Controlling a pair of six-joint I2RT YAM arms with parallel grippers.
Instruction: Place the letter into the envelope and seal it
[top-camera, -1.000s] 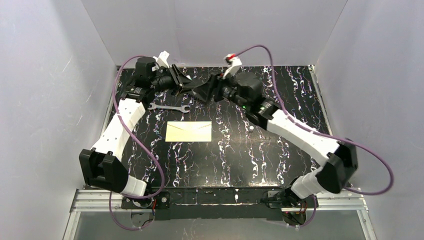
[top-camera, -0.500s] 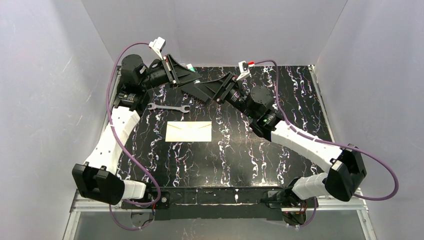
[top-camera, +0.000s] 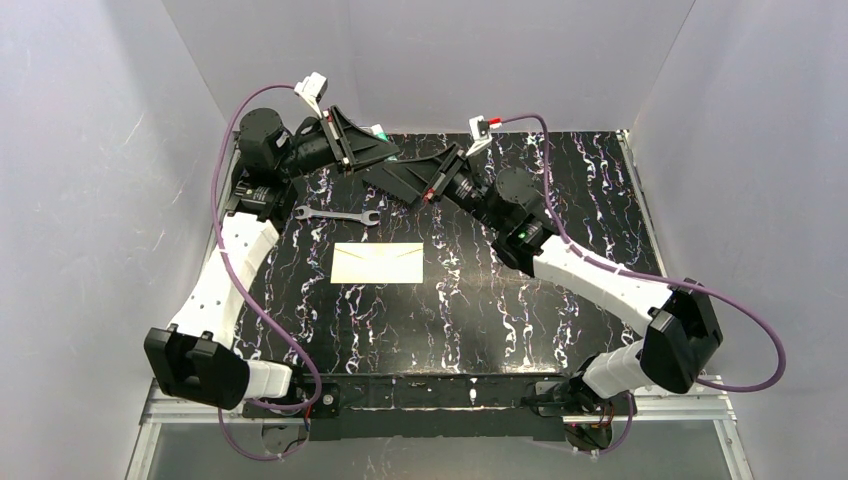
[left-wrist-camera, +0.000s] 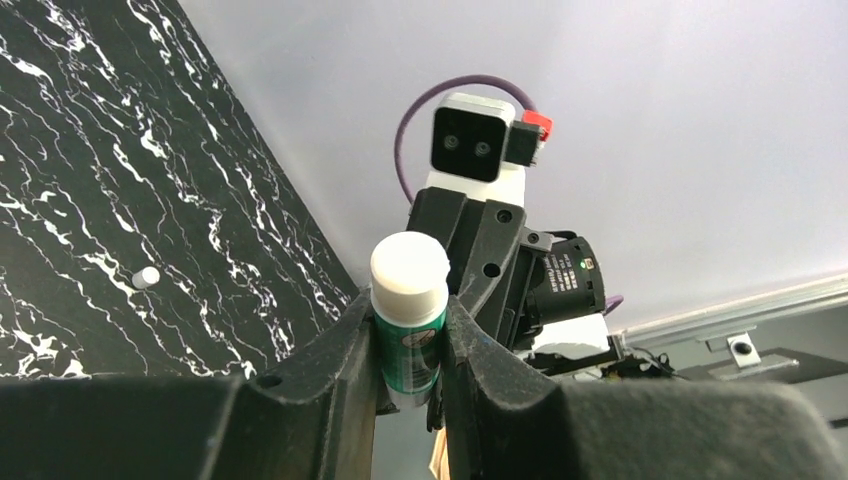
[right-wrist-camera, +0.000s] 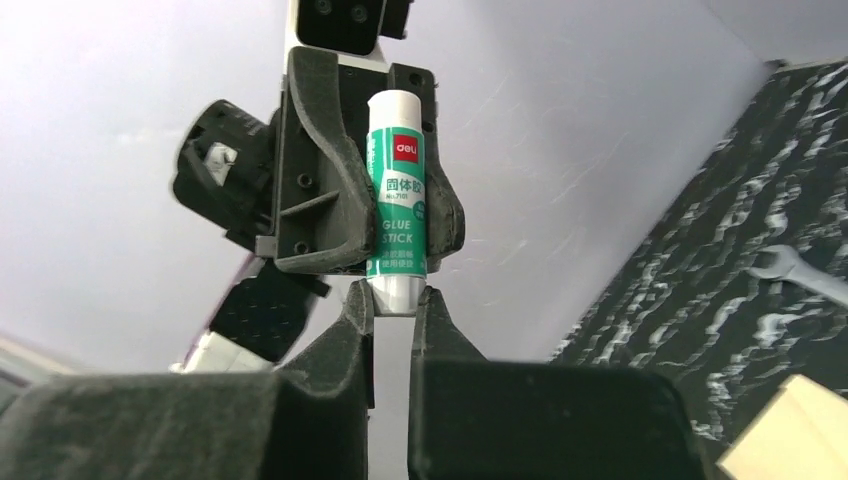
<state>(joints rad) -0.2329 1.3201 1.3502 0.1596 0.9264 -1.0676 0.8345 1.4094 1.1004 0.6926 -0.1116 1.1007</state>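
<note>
Envelope (top-camera: 378, 263): cream paper, flat, rectangular. At its 12 o'clock, left gripper (left-wrist-camera: 408, 312) clamped a green glue stick (left-wrist-camera: 408, 345); right gripper (right-wrist-camera: 393, 300) straddled its white end, grip unclear.

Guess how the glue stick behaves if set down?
The glue stick is a smooth round tube: probably rigid, light, rolls if laid down. Tall and narrow, so likely tips if stood upright. Glossy label may slip.
</note>
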